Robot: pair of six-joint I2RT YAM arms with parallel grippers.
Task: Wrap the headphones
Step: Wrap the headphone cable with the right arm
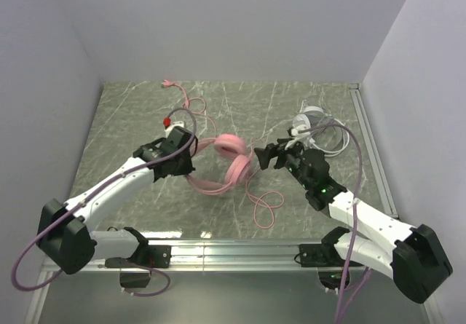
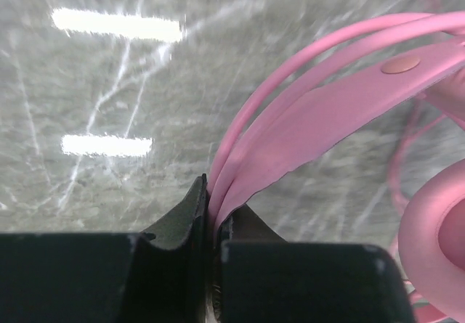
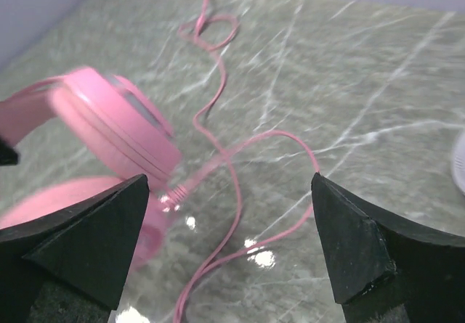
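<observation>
On the grey marbled table [image 1: 131, 113], the left claw [image 2: 212, 201] pinched the pink padded headphones' [image 1: 229, 148] headband [image 2: 327, 112], likely anchoring them, while the right claw [image 3: 229, 192] gaped empty near their pink cord [image 1: 263, 206].

Tabletop [image 1: 120, 116] lies open far left, while the pink headset [image 1: 229, 148] and its looping cord [image 1: 263, 207] block the middle, the white headset [image 1: 313, 114] far right.
</observation>
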